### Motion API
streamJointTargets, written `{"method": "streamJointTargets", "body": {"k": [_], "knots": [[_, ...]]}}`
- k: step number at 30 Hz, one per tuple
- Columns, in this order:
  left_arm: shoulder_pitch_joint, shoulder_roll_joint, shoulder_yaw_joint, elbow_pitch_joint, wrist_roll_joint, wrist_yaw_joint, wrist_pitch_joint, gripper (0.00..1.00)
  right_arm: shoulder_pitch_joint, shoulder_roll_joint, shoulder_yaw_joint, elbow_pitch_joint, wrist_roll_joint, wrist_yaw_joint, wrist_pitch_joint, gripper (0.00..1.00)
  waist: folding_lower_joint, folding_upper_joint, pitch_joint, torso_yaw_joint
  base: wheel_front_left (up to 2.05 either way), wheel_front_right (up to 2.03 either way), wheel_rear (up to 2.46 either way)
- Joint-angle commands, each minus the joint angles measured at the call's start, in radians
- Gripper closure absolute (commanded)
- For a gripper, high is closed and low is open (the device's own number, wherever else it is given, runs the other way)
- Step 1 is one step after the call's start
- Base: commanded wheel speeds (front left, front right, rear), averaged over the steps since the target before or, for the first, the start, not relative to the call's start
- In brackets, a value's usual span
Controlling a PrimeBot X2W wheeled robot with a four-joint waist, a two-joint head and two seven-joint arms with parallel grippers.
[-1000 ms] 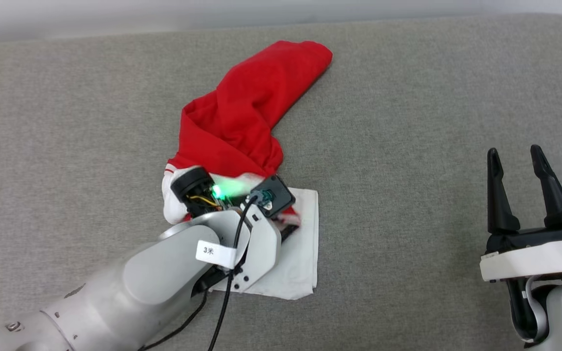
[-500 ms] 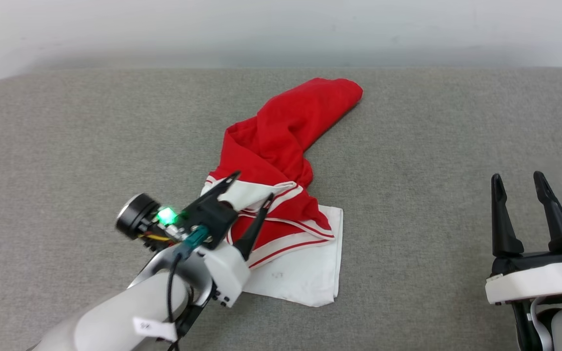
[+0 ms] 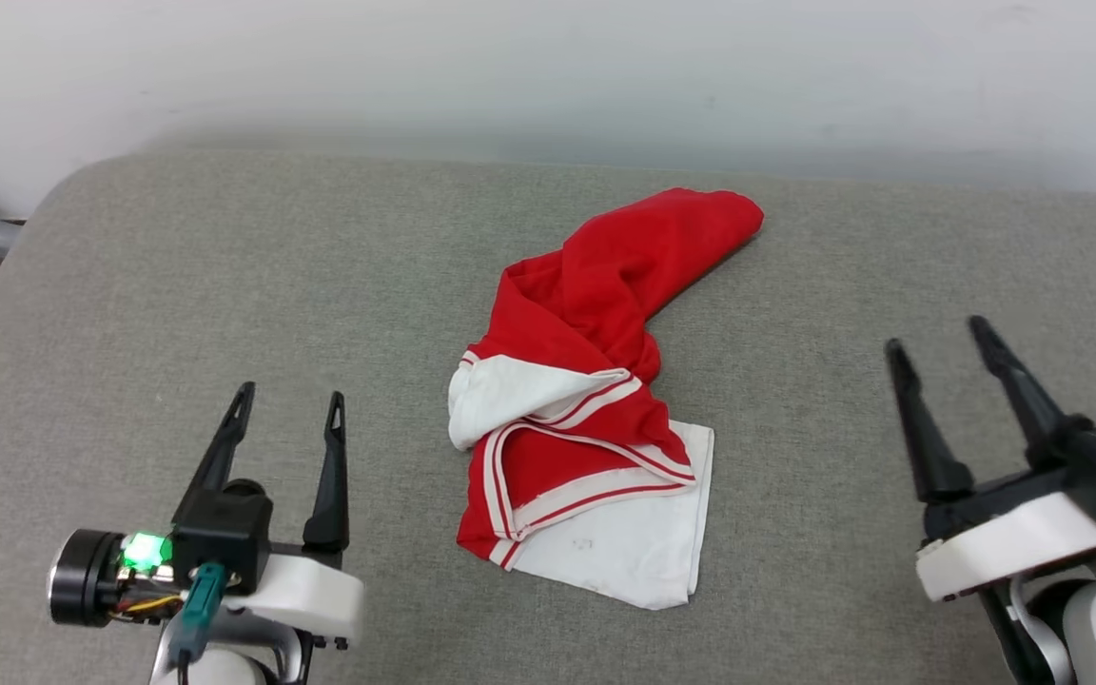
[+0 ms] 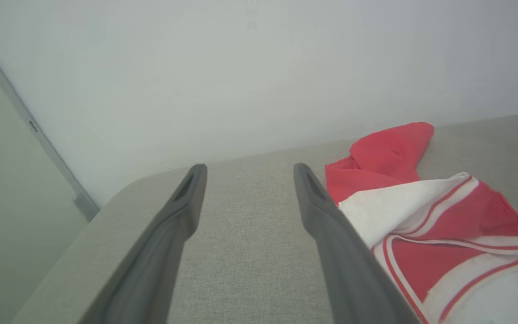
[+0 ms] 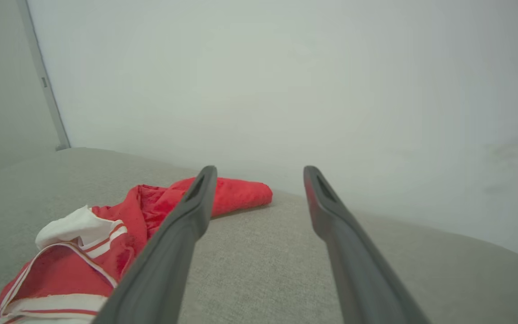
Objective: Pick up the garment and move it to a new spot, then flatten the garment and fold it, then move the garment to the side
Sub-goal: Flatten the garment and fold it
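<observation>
The left hand [image 3: 291, 393] hovers over the near-left part of the bench [image 3: 225, 285]. Its two long dark tapered fingers [image 3: 329, 476] are spread apart with nothing between them. A green light [image 3: 141, 552] glows on its wrist beside a teal cable plug [image 3: 201, 595]. In the left wrist view the same hand [image 4: 250, 167] points toward the far rounded corner, and only grey cloth shows between the fingers.

The right hand [image 3: 936, 335] is over the near-right part of the bench. Its fingers are also apart and empty, as its own view [image 5: 260, 168] shows too.

Between the two hands and well apart from both, the red jersey [image 3: 596, 314] lies crumpled in the middle of the bench. It is thin, soft fabric. A rumpled red tube of it runs toward the far edge and to the right, ending in a rounded fold. At the near end a white sleeve bunches up, red-and-white striped trim curves in bands, and a flat white panel lies lowest. That panel carries a faint mark [image 3: 582, 544] too small to read. The jersey shows in the left wrist view [image 4: 421, 256] and in the right wrist view [image 5: 61, 270].

The bench is covered in grey woven upholstery with rounded corners. A pale matte wall [image 3: 548, 76] stands behind its far edge.
</observation>
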Motion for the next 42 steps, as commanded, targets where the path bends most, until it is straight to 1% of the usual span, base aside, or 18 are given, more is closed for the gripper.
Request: {"method": "streamJointTargets", "body": {"k": [1,3,4,7,12,15,18,22,26,30,34,36,42], "knots": [[0.024,-0.012,0.023,-0.009,0.017,0.007,-0.006,0.0,-0.017,-0.024,0.028,-0.013,0.012,-0.001,0.021,0.0,0.0001,0.0,0.0,0.008,0.0,0.0,0.0],[0.071,-0.033,0.073,-0.021,0.049,0.015,-0.007,0.0,-0.039,-0.071,0.093,-0.042,0.043,-0.001,0.069,0.0,0.0001,0.0,-0.003,0.017,0.0,0.0,0.0],[0.094,-0.044,0.095,-0.025,0.063,0.016,-0.007,0.0,-0.047,-0.099,0.141,-0.058,0.063,-0.001,0.1,0.0,0.0001,0.0,-0.004,0.02,0.0,0.0,0.0],[0.153,-0.081,0.157,-0.03,0.101,0.004,-0.007,0.0,-0.082,-0.197,0.271,-0.11,0.128,-0.001,0.199,0.0,0.0001,0.0,-0.005,0.035,0.0,0.0,0.0],[0.213,-0.134,0.237,-0.014,0.157,-0.054,-0.006,0.0,-0.171,-0.356,0.511,-0.185,0.255,-0.001,0.394,0.0,0.0001,0.0,0.002,0.057,0.0,0.0,0.0],[0.228,-0.166,0.274,-0.002,0.188,-0.088,-0.006,0.0,-0.237,-0.431,0.648,-0.205,0.324,-0.001,0.506,0.0,0.0001,0.0,0.012,0.07,0.0,0.0,0.0],[0.235,-0.199,0.308,0.006,0.217,-0.12,-0.006,0.0,-0.307,-0.478,0.76,-0.201,0.377,-0.001,0.592,0.0,0.0001,0.0,0.031,0.081,0.0,0.0,0.0],[0.24,-0.245,0.351,0.016,0.253,-0.162,-0.006,0.0,-0.396,-0.512,0.892,-0.162,0.423,-0.001,0.667,0.0,0.0001,0.0,0.064,0.098,0.0,0.0,0.0],[0.24,-0.291,0.389,0.026,0.291,-0.199,-0.005,0.0,-0.474,-0.519,1.001,-0.103,0.436,-0.001,0.682,0.0,0.0001,0.0,0.099,0.118,0.0,0.0,0.0],[0.226,-0.337,0.421,0.035,0.324,-0.236,-0.005,0.0,-0.539,-0.513,1.08,-0.037,0.446,-0.001,0.674,0.0,0.0001,0.0,0.137,0.137,0.0,0.0,0.0],[0.208,-0.375,0.455,0.044,0.355,-0.273,-0.005,0.0,-0.587,-0.502,1.141,0.031,0.46,-0.001,0.649,0.0,0.0001,0.0,0.177,0.153,0.0,0.0,0.0],[0.199,-0.395,0.471,0.049,0.369,-0.292,-0.005,0.0,-0.611,-0.498,1.167,0.07,0.449,-0.001,0.637,0.0,0.0001,0.0,0.195,0.16,0.0,0.0,0.0],[0.192,-0.447,0.518,0.066,0.411,-0.341,-0.005,0.0,-0.616,-0.485,1.221,0.174,0.453,-0.002,0.623,0.0,0.0001,0.0,0.222,0.169,0.0,0.0,0.0]]}}
